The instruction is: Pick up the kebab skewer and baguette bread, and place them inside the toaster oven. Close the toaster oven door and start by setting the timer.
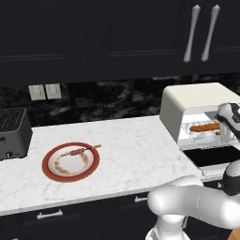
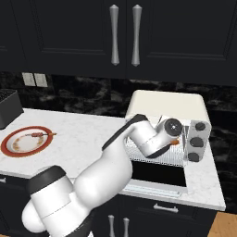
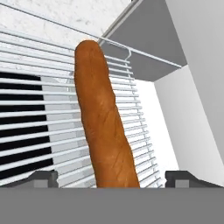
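Far left on the marble counter [image 1: 131,145] sits the small dark slot toaster [image 1: 14,133], which has no part in this. Next to it the red-rimmed plate [image 1: 70,162] carries the kebab skewer [image 1: 83,150], lying across the plate's upper right with its stick end poking over the rim. That overhang is the first worry: a pinch too near the bare tip could tip the skewer off the plate, and such a thin stick could roll or slip between the pads.

Further right stands the toaster oven [image 1: 187,105], its toaster oven door [image 1: 213,157] folded down flat over the counter's front edge. The baguette bread [image 3: 105,127] lies on the wire rack [image 3: 39,109] inside, running across the bars. The gripper [image 3: 111,181] hovers at the oven mouth with its fingertips [image 3: 43,178] spread wide on either side of the loaf and apparently clear of it (so the bread looks released, resting on its own).

From here, I judge the risks are these: a careless pull-back could brush the near end of the loaf and drag it toward the rack's edge; the arm's elbow, bent low over the open door, could knock it; and the baguette takes up the rack's middle, so the skewer will need its own strip of bars alongside.
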